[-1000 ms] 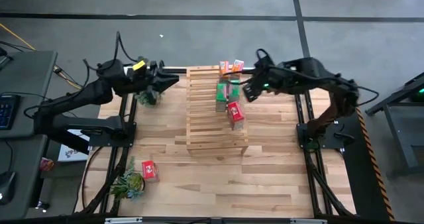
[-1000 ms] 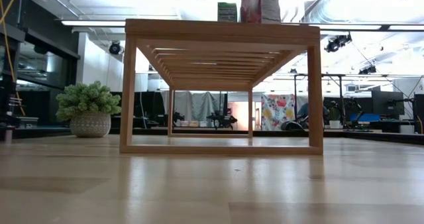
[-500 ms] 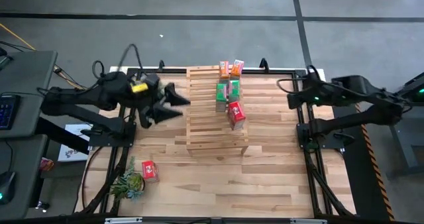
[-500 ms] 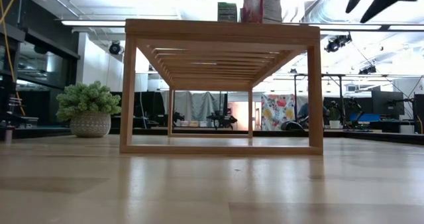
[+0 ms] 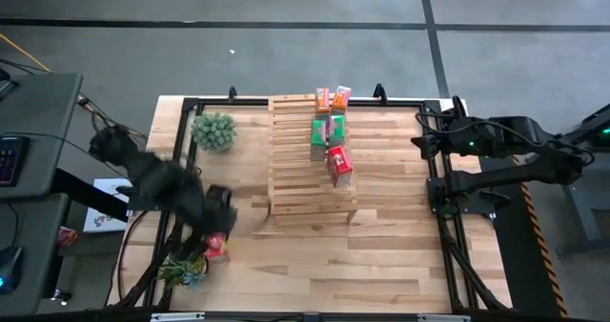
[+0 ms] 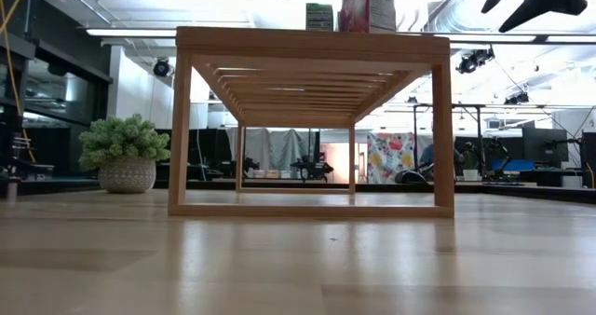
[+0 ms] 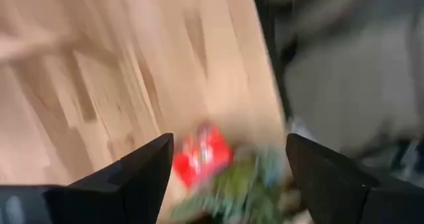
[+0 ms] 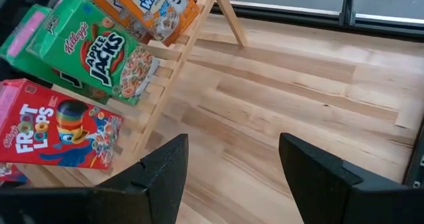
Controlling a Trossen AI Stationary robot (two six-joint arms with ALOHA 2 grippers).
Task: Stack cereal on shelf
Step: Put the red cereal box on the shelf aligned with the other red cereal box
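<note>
The left end effector [image 5: 221,229] is hovering with fingers spread wide and holding nothing, just over a red cereal box [image 7: 201,156] lying on the tabletop [image 5: 315,265] beside a small potted plant [image 5: 183,266] (blurred in the wrist view). Farther back, five cereal boxes are sitting on the wooden shelf [image 5: 295,184]. The right end effector [image 5: 419,143] is waiting near the tabletop's edge, open and empty.

Robotics lab in an open industrial hall.
Exposed ceiling ducts [image 6: 466,17], strip lights and rows of monitors [image 6: 545,145] stand behind the table; a desk with a keyboard [image 5: 9,158] sits on the bare concrete floor [image 5: 286,65].
</note>
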